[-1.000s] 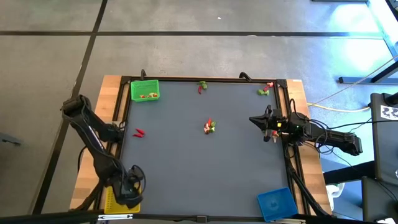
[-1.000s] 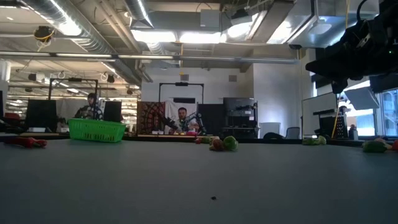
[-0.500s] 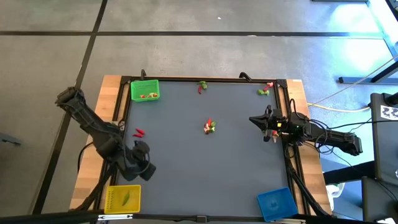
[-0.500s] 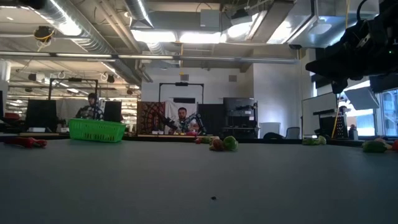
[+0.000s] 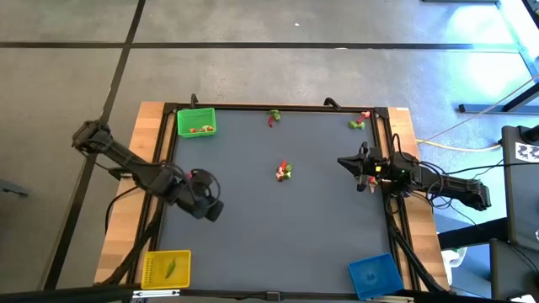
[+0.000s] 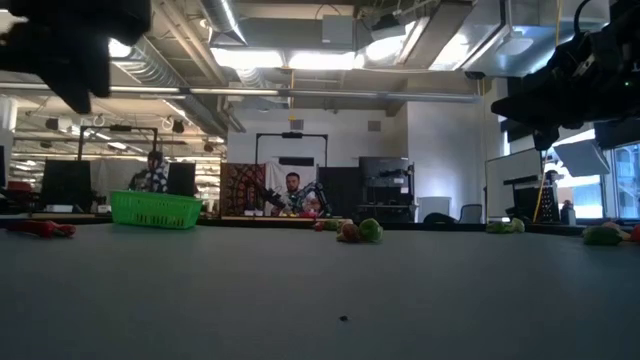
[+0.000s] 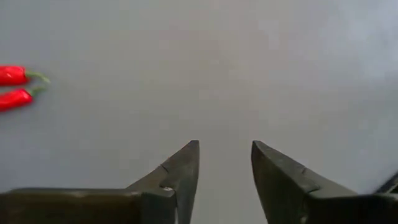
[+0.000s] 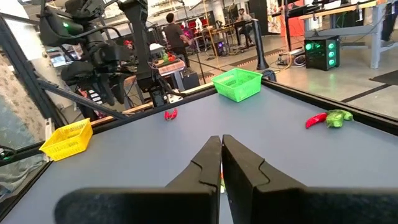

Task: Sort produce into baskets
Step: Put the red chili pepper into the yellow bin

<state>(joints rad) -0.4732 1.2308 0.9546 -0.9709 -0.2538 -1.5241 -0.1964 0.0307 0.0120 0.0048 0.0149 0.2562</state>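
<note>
Since 1 second ago the left gripper (image 5: 205, 192) has left the yellow basket (image 5: 166, 268) at the near left corner and swung out over the dark mat (image 5: 278, 227); it now hangs just past the 2 red chili peppers (image 5: 189, 179), toward the table's centre and nearer the front edge, touching nothing. Its fingers (image 7: 177, 177) stand spread with only bare mat between them. In its wrist view the 2 peppers (image 7: 17, 86) lie side by side, long axes roughly parallel, green stems pointing toward the gripper's line of sight, off to 1 side and clear of the fingers. The yellow basket, well behind this gripper, holds 1 green piece (image 5: 171, 268); its long axis lies diagonally in the basket. The bright green basket (image 5: 195, 122) sits at the far left corner, beyond the gripper, with small red and orange pieces inside. A mixed red and green cluster (image 5: 285, 172) lies mid-mat, between the 2 grippers. The right gripper (image 5: 344, 162) waits at the right side of the mat, unchanged, fingers (image 8: 208, 163) pressed together and holding nothing. 2 more small clusters lie along the far edge, 1 near the middle (image 5: 274, 117) and 1 at the far right corner (image 5: 360, 121). The blue basket (image 5: 374, 274) sits at the near right corner, well apart from both grippers.
</note>
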